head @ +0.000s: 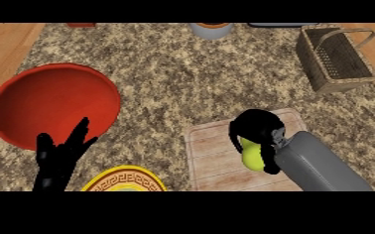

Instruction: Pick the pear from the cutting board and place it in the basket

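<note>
**Over the cutting board: right hand closed round the pear**

On the speckled stone counter (pixel 183 74), seen steeply from above, a pale wooden cutting board (pixel 212 153) lies at lower centre-right. The right hand (pixel 256 125), black, enters on its grey forearm from the lower right and sits over the board's right half. Its fingers and thumb are curled round the pear (pixel 254 157), whose yellow-green body shows between them below the palm. Whether the pear touches the board or is raised off it cannot be told from this view.

The wicker basket (pixel 336 59), brown with an upright handle, stands at the upper right near the counter's edge, well apart from the hand and the board.

The left hand (pixel 62 156) shows at the lower left, fingers straight and pointing up, holding nothing; its fingertips overlap the lower rim of a large red bowl (pixel 51 99) that fills the left side. Just beside that hand, at the lower edge, lies a yellow plate (pixel 124 181) with a patterned brown band, only its upper part in view.

Along the far edge stand a grey round vessel with an orange inside (pixel 212 29), a small red object (pixel 81 25) to the left and a dark flat object (pixel 282 25) to the right; each is cut off by the view's edge.
</note>
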`<state>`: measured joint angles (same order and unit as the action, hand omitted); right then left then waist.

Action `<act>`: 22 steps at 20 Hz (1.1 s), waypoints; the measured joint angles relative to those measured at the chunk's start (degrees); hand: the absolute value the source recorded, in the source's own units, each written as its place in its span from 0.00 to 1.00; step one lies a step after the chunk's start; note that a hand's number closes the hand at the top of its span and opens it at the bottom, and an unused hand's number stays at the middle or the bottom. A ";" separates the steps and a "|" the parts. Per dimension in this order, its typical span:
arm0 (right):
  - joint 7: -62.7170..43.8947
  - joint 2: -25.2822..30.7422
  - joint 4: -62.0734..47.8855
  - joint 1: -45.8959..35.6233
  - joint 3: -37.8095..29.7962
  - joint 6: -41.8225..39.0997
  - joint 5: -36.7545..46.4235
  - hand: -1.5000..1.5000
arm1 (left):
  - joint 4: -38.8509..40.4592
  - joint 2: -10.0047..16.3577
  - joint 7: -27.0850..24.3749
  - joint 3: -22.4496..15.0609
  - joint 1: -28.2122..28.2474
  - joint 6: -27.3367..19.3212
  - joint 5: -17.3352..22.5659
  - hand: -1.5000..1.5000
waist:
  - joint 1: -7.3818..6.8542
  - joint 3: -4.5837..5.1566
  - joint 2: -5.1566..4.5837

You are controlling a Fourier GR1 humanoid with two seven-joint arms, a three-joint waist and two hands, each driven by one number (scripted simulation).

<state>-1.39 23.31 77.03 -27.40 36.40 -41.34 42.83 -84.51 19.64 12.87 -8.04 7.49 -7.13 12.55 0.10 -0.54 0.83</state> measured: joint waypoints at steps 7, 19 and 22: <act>-18.95 -3.34 9.09 3.24 -8.87 8.72 3.96 1.00 | -1.05 -0.09 -0.53 0.80 2.12 -0.63 -0.17 0.50 | 1.86 -0.07 0.29; -33.82 -18.40 34.04 7.28 -22.01 22.50 -1.91 1.00 | -1.69 -0.28 -0.72 1.37 2.87 -0.01 -0.16 0.50 | 2.13 -0.10 0.07; -37.67 -20.17 40.48 4.03 -27.42 23.47 -4.69 1.00 | -1.74 -0.27 0.41 1.32 2.28 0.01 -0.21 0.50 | 1.84 -0.02 0.00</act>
<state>-39.06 3.14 117.52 -23.37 8.98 -17.87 38.14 -86.25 19.38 13.29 -6.72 9.77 -7.13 12.34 1.94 -0.56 0.83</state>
